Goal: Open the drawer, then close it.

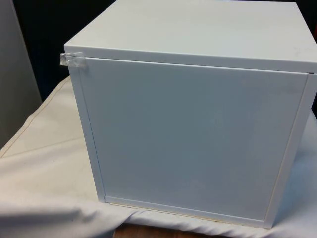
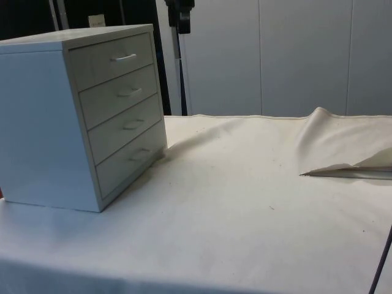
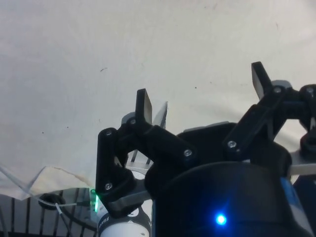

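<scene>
Jaws of gripper (image 3: 202, 98) spread wide, empty, hanging over bare cloth (image 3: 98, 49). Chest (image 2: 79, 116) parked at nine o'clock in the side view, all four drawers shut. Top handle (image 2: 124, 58) lying level across its front, so probably a sideways approach, fingers straddling the bar. Well apart for now; bearing from the jaws unclear.

White chest of drawers (image 2: 73, 116) on white cloth (image 2: 245, 202), four drawers stacked, all shut flush. Each has a small handle; top drawer handle (image 2: 124, 57) clearest. Cloth creased and lifted into a fold (image 2: 343, 168) well apart from the chest. Dark pole (image 2: 180, 55) behind the chest.
</scene>
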